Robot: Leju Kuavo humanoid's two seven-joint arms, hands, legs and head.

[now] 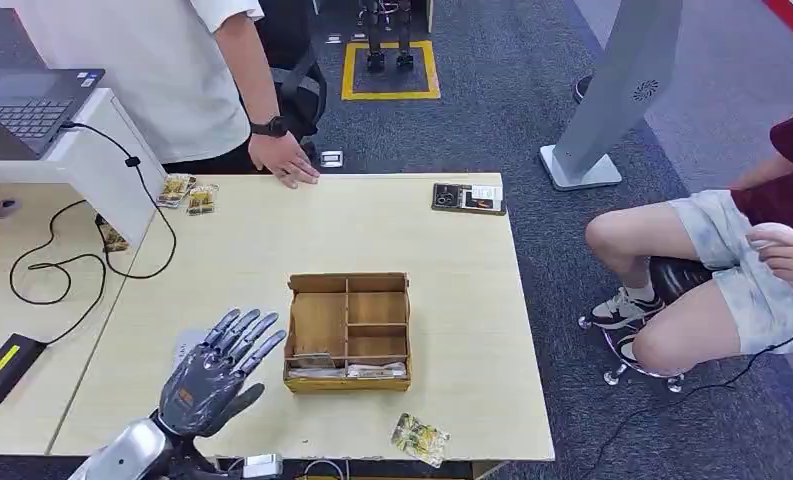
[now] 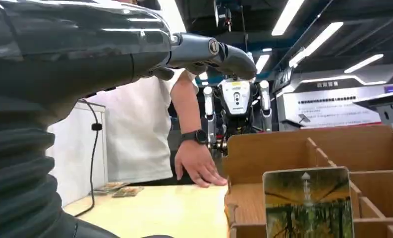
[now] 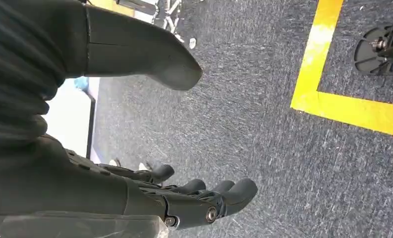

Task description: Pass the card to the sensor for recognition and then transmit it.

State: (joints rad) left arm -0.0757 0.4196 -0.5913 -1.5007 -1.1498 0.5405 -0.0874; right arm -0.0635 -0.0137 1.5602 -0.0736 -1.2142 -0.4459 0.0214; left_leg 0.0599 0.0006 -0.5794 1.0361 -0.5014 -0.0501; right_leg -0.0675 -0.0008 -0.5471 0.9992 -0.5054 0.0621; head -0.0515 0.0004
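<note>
Workstation: pale wooden table (image 1: 442, 300) on dark grey carpet (image 1: 532, 110) with yellow floor marking (image 1: 390, 95).
Left hand (image 1: 215, 370) spread flat, holding nothing, beside the divided box (image 1: 348, 330); a card (image 2: 308, 203) stands upright in the box's near compartment. Right hand (image 3: 149, 198) hangs over carpet, fingers loosely apart, holding nothing. A person's hand (image 1: 285, 160) rests on the far table edge.

The standing person (image 1: 162, 70) is cut off above the chest by the head view's edge. The seated person (image 1: 742, 260) is cropped at the side. The card (image 2: 308, 203) runs off the left wrist view's edge.
</note>
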